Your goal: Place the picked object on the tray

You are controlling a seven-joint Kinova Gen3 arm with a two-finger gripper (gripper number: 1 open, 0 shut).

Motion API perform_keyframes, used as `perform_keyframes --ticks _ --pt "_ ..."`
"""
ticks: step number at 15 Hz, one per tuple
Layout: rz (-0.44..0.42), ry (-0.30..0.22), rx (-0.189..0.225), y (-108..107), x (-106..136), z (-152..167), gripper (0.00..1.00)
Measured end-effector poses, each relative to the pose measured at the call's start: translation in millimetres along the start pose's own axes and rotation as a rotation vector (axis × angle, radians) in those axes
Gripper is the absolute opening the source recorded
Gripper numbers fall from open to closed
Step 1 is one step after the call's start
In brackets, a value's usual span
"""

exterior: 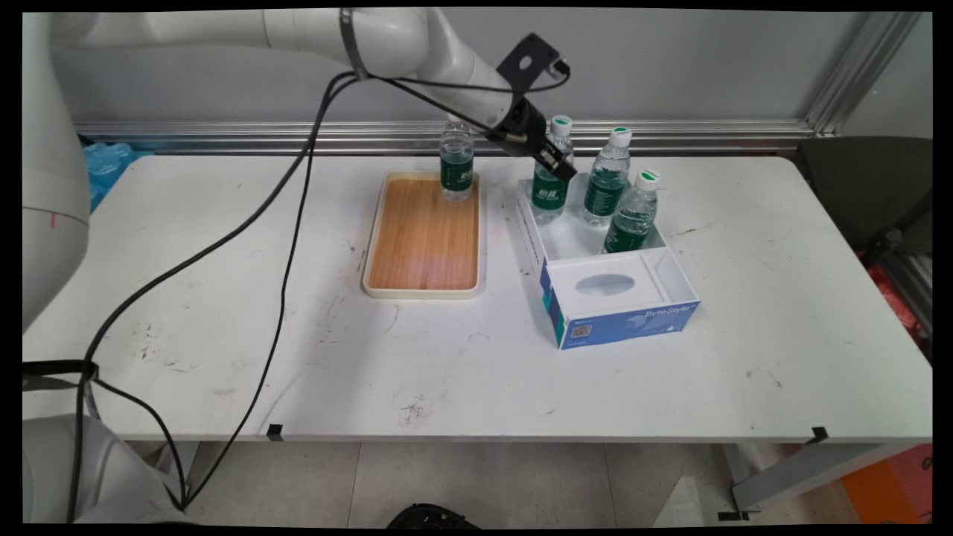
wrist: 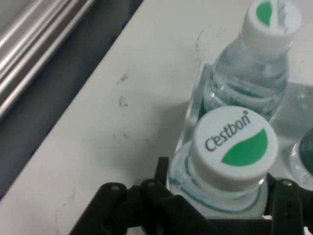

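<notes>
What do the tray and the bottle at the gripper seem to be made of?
Tray: a brown bottom with wood-like grain, perhaps wood or a print, and a smooth cream rim, probably plastic. Bottle: clear, ribbed walls, likely thin plastic, with a white cap of matte plastic.

We see a white table (exterior: pixel 476 372), scuffed with dark marks and carrying two things directly on its top. Left of the middle lies a tray (exterior: pixel 423 290) — cream rim, wood-coloured floor — running from near to far. Just to its right, apart from it, sits an open white-and-blue box (exterior: pixel 622 321), its blue printed side toward the near edge.
</notes>
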Motion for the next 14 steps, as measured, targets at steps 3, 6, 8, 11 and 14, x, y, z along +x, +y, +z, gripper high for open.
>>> perform_keyframes --ticks 3,6,8,11,14 --pt "-0.004 0.026 -0.008 0.1 11.1 -22.4 0.0" --pt "-0.005 0.044 -0.014 -0.2 21.5 -48.5 0.0" --pt "-0.001 0.051 -0.017 -1.4 27.1 -75.1 0.0" --pt "0.018 0.043 -0.024 -4.5 29.1 -112.9 0.0" --pt "0.049 0.022 -0.03 -12.6 21.5 -146.4 0.0"
